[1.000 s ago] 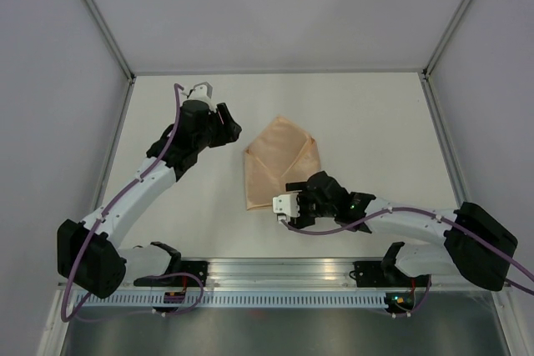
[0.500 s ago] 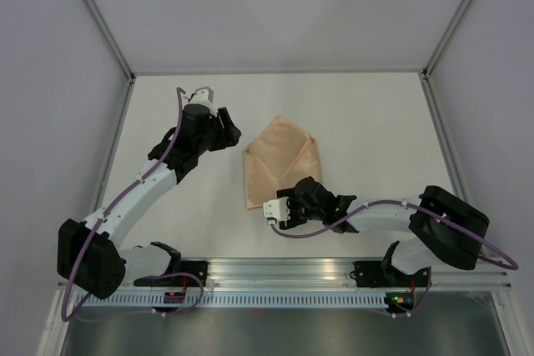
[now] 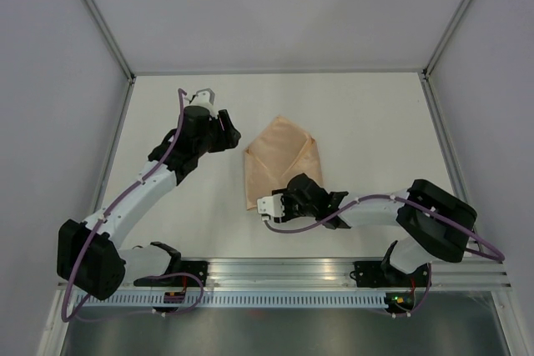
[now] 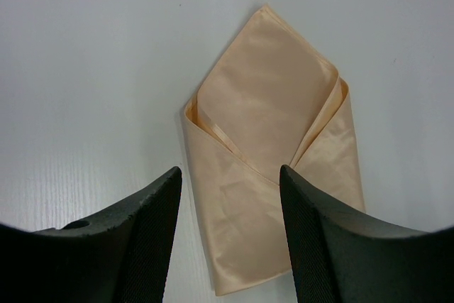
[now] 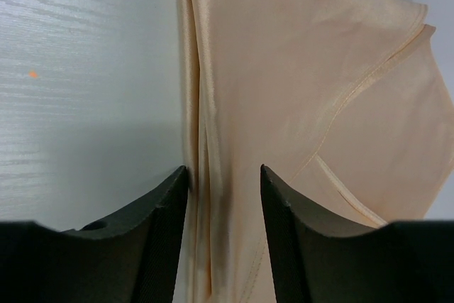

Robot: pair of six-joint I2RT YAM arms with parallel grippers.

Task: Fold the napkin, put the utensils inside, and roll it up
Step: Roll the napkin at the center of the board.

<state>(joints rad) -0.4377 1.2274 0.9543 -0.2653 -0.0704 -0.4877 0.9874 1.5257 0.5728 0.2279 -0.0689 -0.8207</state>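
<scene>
The peach-orange napkin (image 3: 282,160) lies folded into an envelope shape, pointed at the far end, mid-table. My left gripper (image 3: 231,132) is open and empty, held to the left of the napkin; in the left wrist view its jaws (image 4: 230,169) frame the napkin (image 4: 269,140) from above. My right gripper (image 3: 288,199) is low at the napkin's near edge. In the right wrist view its open jaws (image 5: 223,168) straddle a layered folded edge of the napkin (image 5: 305,83). No utensils are in view.
The white table (image 3: 375,114) is boxed in by grey walls at the left, the right and the back. A metal rail (image 3: 275,268) runs along the near edge by the arm bases. A small orange speck (image 5: 32,74) lies on the table.
My right gripper has slid left along the napkin's near edge and its arm has folded in. The left gripper has barely shifted. The napkin keeps its shape.
</scene>
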